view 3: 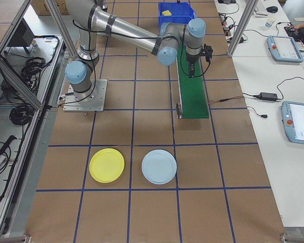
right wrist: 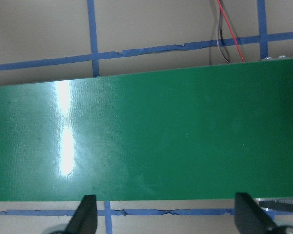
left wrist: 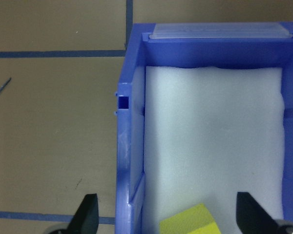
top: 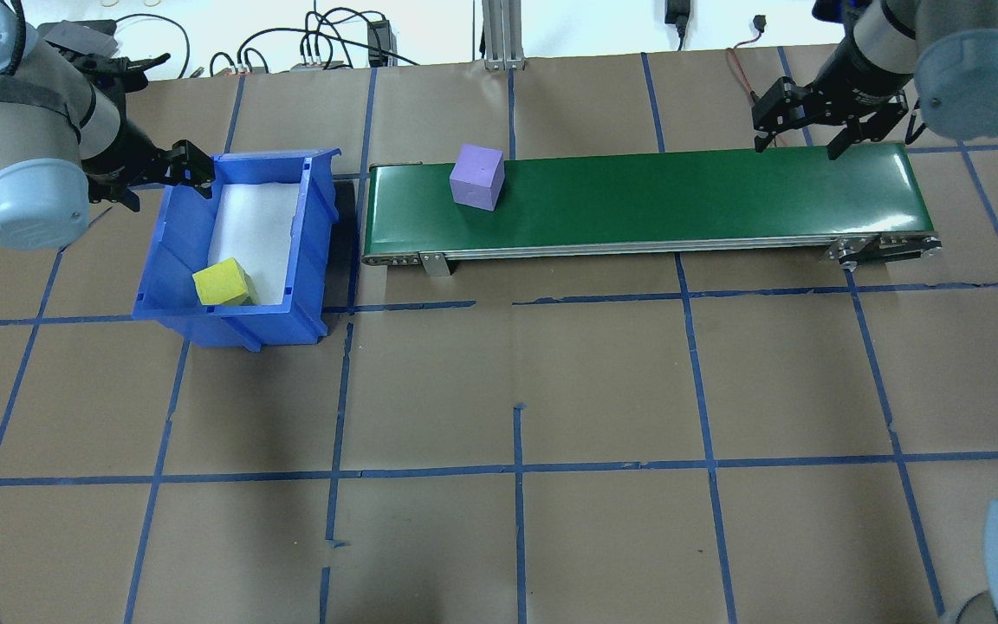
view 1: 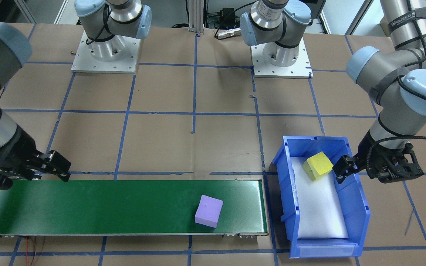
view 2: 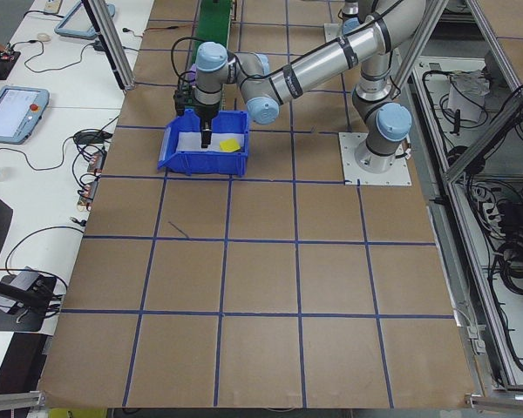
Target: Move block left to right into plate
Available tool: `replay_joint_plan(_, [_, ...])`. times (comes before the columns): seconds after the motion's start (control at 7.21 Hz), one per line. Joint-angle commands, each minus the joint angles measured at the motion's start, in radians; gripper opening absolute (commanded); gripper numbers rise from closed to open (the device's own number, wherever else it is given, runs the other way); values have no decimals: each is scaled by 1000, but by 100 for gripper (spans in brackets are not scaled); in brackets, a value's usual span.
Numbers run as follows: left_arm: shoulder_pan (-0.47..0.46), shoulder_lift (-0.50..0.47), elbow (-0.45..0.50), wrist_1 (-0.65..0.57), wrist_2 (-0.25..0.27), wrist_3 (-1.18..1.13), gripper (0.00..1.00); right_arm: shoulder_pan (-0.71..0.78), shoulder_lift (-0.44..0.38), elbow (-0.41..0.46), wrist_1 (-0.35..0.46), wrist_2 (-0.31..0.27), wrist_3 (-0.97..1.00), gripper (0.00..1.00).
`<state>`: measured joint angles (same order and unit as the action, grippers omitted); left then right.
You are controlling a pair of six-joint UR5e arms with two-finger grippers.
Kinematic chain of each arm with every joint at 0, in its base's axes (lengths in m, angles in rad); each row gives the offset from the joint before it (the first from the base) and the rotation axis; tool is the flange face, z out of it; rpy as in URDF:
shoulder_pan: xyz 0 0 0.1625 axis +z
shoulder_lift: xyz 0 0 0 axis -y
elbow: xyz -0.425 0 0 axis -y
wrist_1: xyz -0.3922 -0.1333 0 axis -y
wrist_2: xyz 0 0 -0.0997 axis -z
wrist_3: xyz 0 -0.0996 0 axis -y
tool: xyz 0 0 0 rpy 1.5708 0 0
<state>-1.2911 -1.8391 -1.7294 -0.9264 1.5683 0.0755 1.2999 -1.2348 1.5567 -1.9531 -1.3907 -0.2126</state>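
Left jaws [top: 158, 170] spread wide, holding nothing, hanging over the far end of the bin [top: 171, 251], straddling its outer wall: one finger [left wrist: 85, 214] outside over the counter [top: 516, 381], the other inside over the white foam pad [top: 256, 230]

Yellow block [top: 222, 282] inside the bin at its near end, resting tilted on the foam, apart from the left jaws

Just right of the bin, a green belt [top: 681, 195] running across the counter; purple block [top: 476, 176] sitting on its left end, close to the bin, touched by nothing

Right jaws [top: 798, 117] spread wide and empty, poised over the right end of the belt, well apart from the purple block; in the right wrist view only bare green belt between the two fingertips [right wrist: 84, 214], with a red wire [right wrist: 229, 34] on the counter beyond

Further right, well apart from the belt's end, seen only from the right-hand side camera: yellow plate [view 3: 107, 165] flat on the counter, nothing on it, with a pale blue plate [view 3: 159, 166] just beside it, also bare

Blue tape lines [top: 516, 472] gridding the brown counter
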Motion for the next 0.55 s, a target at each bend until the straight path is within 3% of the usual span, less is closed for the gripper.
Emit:
replay_joint_plan(0.0, [-60,21,-7,-3,12,-221,100,-86,38,11,-1,85,-125,100])
replay_joint_plan(0.28, [-63,18,-19,-17,10,-339,100,-106,81,2,-1,87,-155,100])
replay_joint_plan(0.42, [-62,18,-35,-52,12,-341,100,-138,90,2,-1,142,-163,100])
